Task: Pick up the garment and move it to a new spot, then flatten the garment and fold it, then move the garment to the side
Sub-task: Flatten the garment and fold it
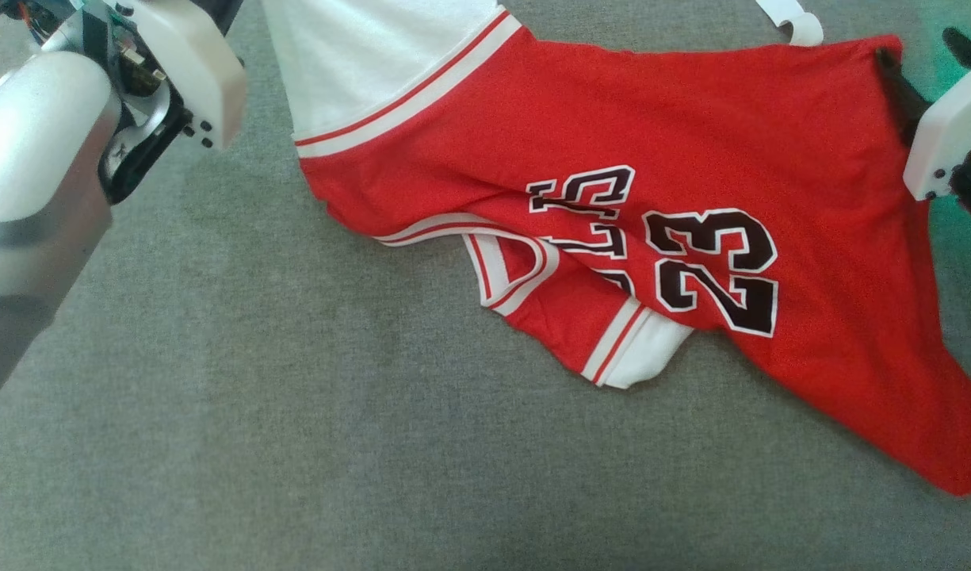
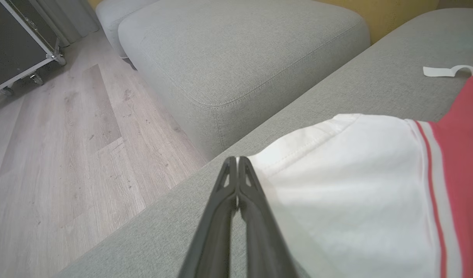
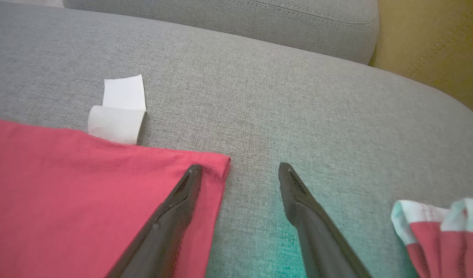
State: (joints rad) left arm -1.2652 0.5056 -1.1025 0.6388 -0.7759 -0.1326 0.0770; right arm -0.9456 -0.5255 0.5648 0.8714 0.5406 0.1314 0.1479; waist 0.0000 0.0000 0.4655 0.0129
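1. Looking at the garment [image 1: 691, 159], I see a red sports shirt with white sleeves and a big 23 [image 1: 715, 270] on it. It lies crumpled on the grey couch [image 1: 215, 396], across the top and right of the head view. Part of it is tucked under itself.
2. The left hand [image 2: 236, 159] is closed tight, with its two fingers pressed together. The tips sit on the edge of the white sleeve [image 2: 356, 185]. I see a bit of cloth between them, so I think it holds the sleeve.
3. The right hand [image 3: 240, 170] is wide open. One finger lies over the red corner [image 3: 217, 162] of the shirt. The other is over bare couch. It grips nothing.
4. The shirt looks thin, soft and light. I think it will flop and sag when lifted and will not keep its shape. The smooth cloth may slip a little. It cannot break.
5. Good places to hold it are the thick sewn edges. One is the red corner under the right hand, and another is the hem of the white sleeve by the left hand.
6. Holding it at two spots far apart should let it hang flat. A pinch in the middle would only bunch it up more.
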